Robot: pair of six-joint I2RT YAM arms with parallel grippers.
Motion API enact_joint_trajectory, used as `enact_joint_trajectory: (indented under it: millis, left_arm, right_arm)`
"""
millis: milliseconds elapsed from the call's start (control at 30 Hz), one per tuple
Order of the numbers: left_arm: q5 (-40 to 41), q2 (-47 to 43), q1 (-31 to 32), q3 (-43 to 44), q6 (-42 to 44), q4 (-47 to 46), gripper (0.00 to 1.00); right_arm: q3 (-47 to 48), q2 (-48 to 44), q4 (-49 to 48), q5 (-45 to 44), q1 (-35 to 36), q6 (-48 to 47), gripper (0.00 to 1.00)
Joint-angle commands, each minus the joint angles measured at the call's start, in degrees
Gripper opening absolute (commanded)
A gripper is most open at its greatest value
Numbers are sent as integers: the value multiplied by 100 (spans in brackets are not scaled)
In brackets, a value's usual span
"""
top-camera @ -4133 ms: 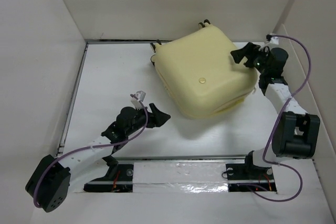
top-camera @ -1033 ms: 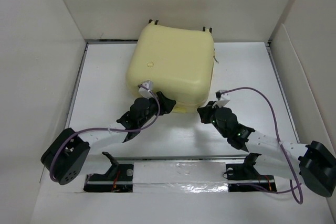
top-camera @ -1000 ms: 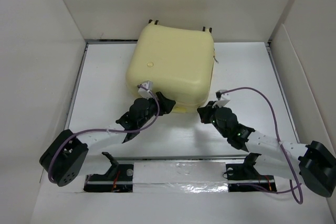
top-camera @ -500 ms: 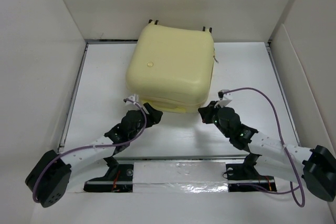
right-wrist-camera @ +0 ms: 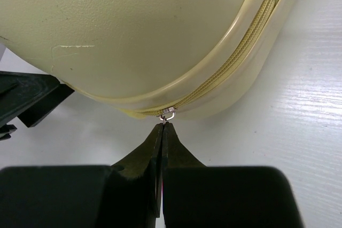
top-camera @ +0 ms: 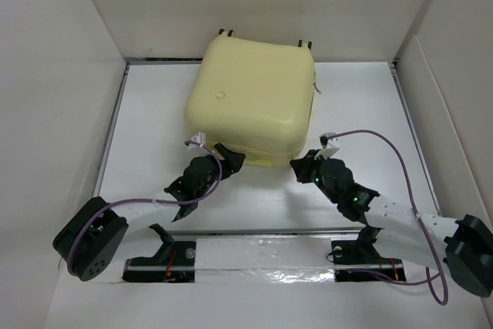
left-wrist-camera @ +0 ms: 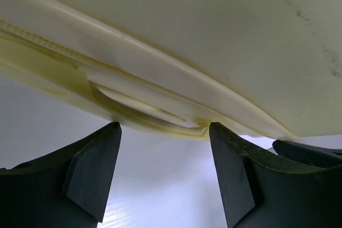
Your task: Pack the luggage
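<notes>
Left arm (top-camera: pixel 131 207) is reaching forward from the near-left corner, shoulder joint low, forearm angling up and to the right. Left gripper (left-wrist-camera: pixel 164 132) is holding its jaws spread wide, with nothing clamped between them. Right arm (top-camera: pixel 400 217) is stretching in low from the far right, wrist pointing up-left. Right gripper (right-wrist-camera: pixel 162 126) is pressing its jaws fully together, with the tips meeting in a thin point.

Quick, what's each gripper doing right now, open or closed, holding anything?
Left gripper: open, holding nothing, at the luggage's near edge.
Right gripper: closed on the zipper pull.
</notes>
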State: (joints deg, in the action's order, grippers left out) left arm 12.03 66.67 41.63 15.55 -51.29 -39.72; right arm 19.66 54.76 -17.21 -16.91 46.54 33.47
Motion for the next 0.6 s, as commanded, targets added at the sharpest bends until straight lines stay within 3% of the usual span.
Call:
enact_joint_trajectory:
  millis: [0, 367, 467, 500, 567]
  left_arm:
    - [97, 169, -23, -44, -171, -677, 64]
    - [343, 1119, -85, 168, -417, -1212, 42]
    - [528, 1181, -85, 141, -400, -1476, 26]
    - [580, 1199, -85, 141, -382, -1520, 4]
    - [581, 1208, -32, 141, -312, -1687, 0]
  right_arm:
    - [-138, -106, -63, 363, 144, 71, 0]
    - [-155, -247, -45, 407, 144, 37, 0]
    - [-147, -177, -124, 486, 205, -16, 0]
    - [-121, -133, -168, 487, 206, -25, 0]
    - [-94, -71, -195, 513, 267, -17, 0]
